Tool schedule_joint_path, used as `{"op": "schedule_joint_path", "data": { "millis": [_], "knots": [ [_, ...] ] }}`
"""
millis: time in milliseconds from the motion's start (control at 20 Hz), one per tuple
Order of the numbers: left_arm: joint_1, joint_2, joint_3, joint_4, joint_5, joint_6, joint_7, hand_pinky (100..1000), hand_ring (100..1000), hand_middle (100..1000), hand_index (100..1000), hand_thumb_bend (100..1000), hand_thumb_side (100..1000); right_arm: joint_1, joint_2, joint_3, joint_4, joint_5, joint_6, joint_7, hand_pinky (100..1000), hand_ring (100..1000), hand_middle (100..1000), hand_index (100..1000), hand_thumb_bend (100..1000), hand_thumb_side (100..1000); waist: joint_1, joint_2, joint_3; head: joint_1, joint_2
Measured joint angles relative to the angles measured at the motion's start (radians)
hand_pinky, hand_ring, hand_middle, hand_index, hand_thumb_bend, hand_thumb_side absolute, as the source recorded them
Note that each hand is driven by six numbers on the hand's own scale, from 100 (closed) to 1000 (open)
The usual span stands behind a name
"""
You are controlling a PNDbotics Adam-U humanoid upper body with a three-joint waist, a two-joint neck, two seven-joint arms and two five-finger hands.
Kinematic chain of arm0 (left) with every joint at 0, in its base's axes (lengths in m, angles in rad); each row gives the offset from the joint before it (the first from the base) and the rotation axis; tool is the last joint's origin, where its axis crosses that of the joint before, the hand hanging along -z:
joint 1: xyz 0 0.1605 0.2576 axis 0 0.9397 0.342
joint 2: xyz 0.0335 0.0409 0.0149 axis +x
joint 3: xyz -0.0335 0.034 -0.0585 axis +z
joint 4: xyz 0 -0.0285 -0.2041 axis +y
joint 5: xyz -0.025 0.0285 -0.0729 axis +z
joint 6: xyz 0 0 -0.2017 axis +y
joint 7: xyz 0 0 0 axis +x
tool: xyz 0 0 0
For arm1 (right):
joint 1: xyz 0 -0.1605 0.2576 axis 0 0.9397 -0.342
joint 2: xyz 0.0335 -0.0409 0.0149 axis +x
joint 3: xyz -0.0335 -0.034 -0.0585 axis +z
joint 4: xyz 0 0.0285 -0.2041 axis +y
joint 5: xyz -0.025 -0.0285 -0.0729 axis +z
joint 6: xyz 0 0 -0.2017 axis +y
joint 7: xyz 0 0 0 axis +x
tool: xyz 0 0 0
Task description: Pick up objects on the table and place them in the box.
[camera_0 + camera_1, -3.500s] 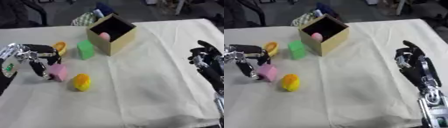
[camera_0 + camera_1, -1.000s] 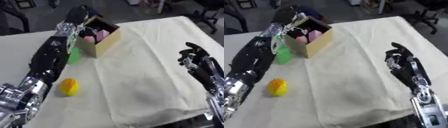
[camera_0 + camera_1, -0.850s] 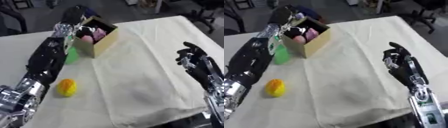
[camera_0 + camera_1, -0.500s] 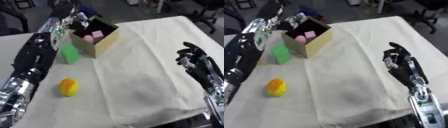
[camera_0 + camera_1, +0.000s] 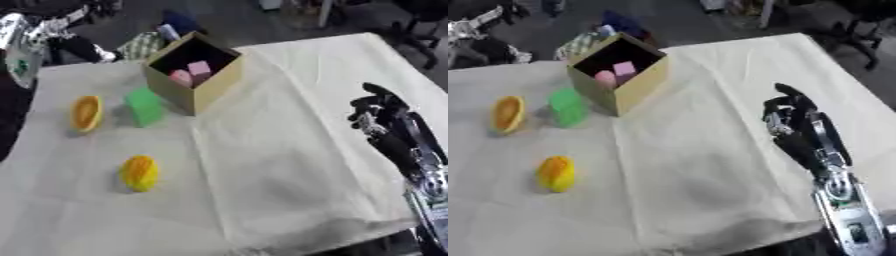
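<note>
Right hand [image 5: 791,119] up off the cloth at about 3 o'clock, fingers relaxed and slightly curled, holding nothing; forearm runs down to the 5 o'clock corner and cut off by the frame edge there. Left hand hard to make out: only silver and black arm segments [image 5: 26,37] at 10 o'clock, clipped by the frame edge, finger state impossible to tell. Nothing seen held there.

Cardboard box [image 5: 194,73] open-topped at about 12 o'clock, standing cornerwise on the white tablecloth [image 5: 289,150]. Inside: a pink cube [image 5: 199,67] and a rounder pink item [image 5: 181,77] just beside it, touching or nearly so; lower parts of both hidden by the box wall.

Green block [image 5: 144,106] on the cloth just beside the box at its 8 o'clock side, contact with the box unclear. Orange curved object [image 5: 86,112] near the green block on its 9 o'clock side, apart from it. Yellow-orange rounded object [image 5: 139,172] alone at about 8 o'clock, well apart from the box.

Behind the box at 12 o'clock, a blue thing [image 5: 180,23] and a checked green-white thing [image 5: 140,46], both partly hidden by the box and blurred, identity unclear. Cloth wrinkled along the 6 o'clock edge.
</note>
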Motion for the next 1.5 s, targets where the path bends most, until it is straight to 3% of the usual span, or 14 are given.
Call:
{"op": "schedule_joint_path", "data": {
  "millis": [250,650,850,900,1200,1500],
  "knots": [
    [0.022,-0.005,0.027,0.093,-0.061,0.029,-0.065,798,750,795,919,649,534,0.0,-0.001,0.0,0.0,0.001,-0.001,-0.001,586,606,668,909,100,535,0.0,0.0,0.0,0.0,0.0],
    [0.047,-0.038,0.041,0.178,-0.142,0.087,-0.02,758,704,767,894,617,459,-0.001,-0.001,-0.002,0.0,0.001,-0.001,-0.001,586,606,668,909,100,534,0.0,0.0,0.001,0.0,0.0],
    [0.062,-0.049,0.049,0.205,-0.153,0.106,0.026,682,613,667,819,519,259,-0.001,-0.001,-0.005,0.0,0.001,-0.001,-0.001,586,606,668,909,100,534,0.0,0.0,0.002,0.0,0.0],
    [0.066,-0.05,0.049,0.21,-0.153,0.106,0.036,633,562,601,775,466,145,-0.001,-0.001,-0.006,0.0,0.001,-0.001,-0.001,586,606,668,909,100,534,0.0,0.0,0.002,0.0,0.0],
    [0.065,-0.052,0.053,0.179,-0.103,0.087,0.092,496,427,425,628,226,137,-0.001,-0.001,-0.006,0.0,0.001,-0.001,-0.001,586,606,667,910,100,534,0.0,0.0,0.006,0.0,0.0],
    [-0.013,-0.048,0.071,0.032,-0.024,0.096,0.222,496,418,410,627,183,118,0.0,-0.001,-0.006,0.0,0.001,-0.001,-0.001,586,606,667,909,100,535,0.0,0.0,0.003,0.002,0.0]
  ]
}}
